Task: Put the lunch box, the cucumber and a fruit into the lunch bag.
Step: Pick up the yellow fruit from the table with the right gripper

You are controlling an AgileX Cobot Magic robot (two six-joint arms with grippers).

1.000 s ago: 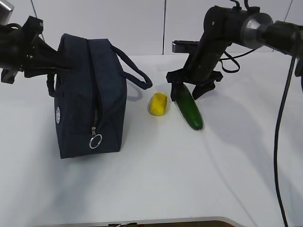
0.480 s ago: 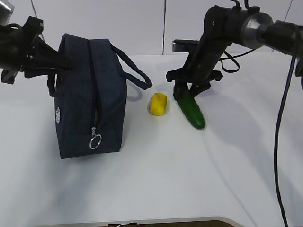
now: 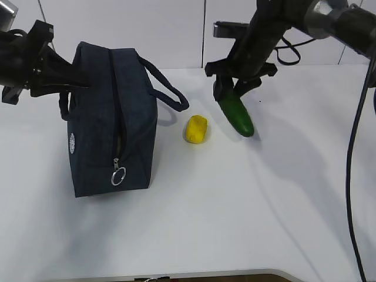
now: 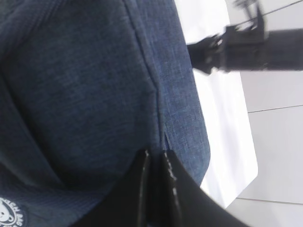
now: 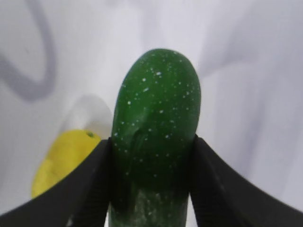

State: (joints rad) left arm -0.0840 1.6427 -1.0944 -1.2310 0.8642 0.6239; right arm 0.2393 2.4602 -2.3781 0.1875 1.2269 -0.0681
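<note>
Right tool point(image 3: 234, 88): clamped on the upper end of the cucumber point(image 3: 236, 114), lifted off the bench point(image 3: 235, 200), tilted.
Left tool point(image 4: 156, 163): closed on the fabric of the lunch bag's upper left side.
Lunch bag: upright at left, ring pull point(image 3: 118, 175) hanging low.
Yellow fruit point(image 3: 197, 128): on bench between bag and cucumber.
</note>
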